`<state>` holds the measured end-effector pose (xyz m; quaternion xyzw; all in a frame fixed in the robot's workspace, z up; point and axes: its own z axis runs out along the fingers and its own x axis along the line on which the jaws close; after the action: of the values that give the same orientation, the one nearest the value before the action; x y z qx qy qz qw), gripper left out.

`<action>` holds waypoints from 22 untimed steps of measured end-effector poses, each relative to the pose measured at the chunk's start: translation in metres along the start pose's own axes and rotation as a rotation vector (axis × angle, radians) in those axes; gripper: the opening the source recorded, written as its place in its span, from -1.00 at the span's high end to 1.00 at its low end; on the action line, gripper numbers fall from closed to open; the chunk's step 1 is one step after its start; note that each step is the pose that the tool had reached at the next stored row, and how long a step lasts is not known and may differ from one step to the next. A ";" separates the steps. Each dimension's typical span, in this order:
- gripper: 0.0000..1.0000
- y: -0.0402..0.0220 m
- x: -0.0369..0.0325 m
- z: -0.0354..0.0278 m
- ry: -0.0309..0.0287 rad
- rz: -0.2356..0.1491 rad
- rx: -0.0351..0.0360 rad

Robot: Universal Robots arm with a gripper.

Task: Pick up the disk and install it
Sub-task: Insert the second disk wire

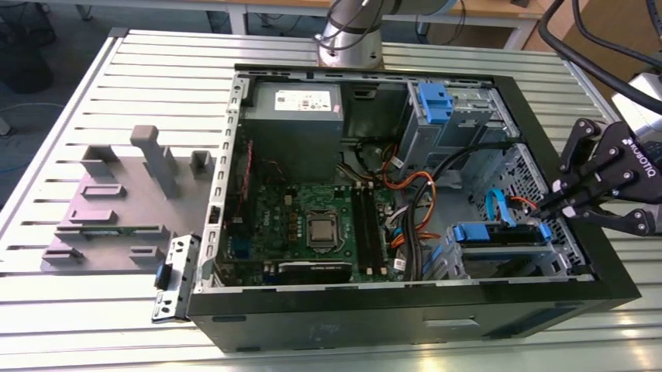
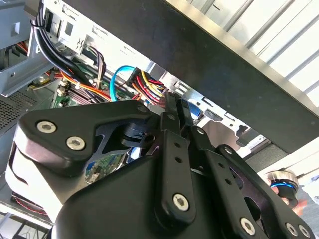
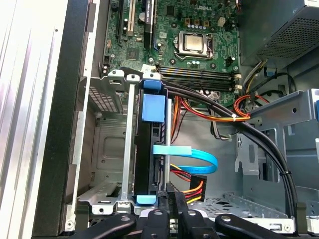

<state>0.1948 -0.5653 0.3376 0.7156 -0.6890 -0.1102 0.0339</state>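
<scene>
Gripper (image 1: 545, 208) at the open computer case's (image 1: 414, 306) edge on the exterior view's right, fingers (image 3: 172, 209) nearly together, most likely closed on something thin, tips just beside the drive cage (image 1: 507, 252). One disk (image 3: 149, 149) in its blue carrier sits upright in that cage, seen in the first wrist view; one flat blue cable (image 3: 192, 157) and one bundle of coloured wires run beside it. Farther in: one motherboard (image 1: 315, 221), one grey power supply (image 1: 294, 116). Beyond the case, one grey fixture block (image 1: 124, 205) on the slatted table (image 1: 135, 70).
</scene>
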 end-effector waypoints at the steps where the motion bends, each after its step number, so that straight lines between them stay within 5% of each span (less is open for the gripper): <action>1: 0.67 0.0000 0.0000 0.0000 0.0000 0.000 0.0001; 4: 0.67 0.0018 -0.0001 0.0006 -0.0003 0.000 0.0012; 10: 0.67 0.0178 -0.0005 0.0037 0.0010 -0.002 0.0211; 22: 0.67 0.0210 0.0066 0.0035 0.0011 -0.003 0.0244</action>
<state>0.1737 -0.5725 0.3377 0.7169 -0.6893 -0.1014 0.0254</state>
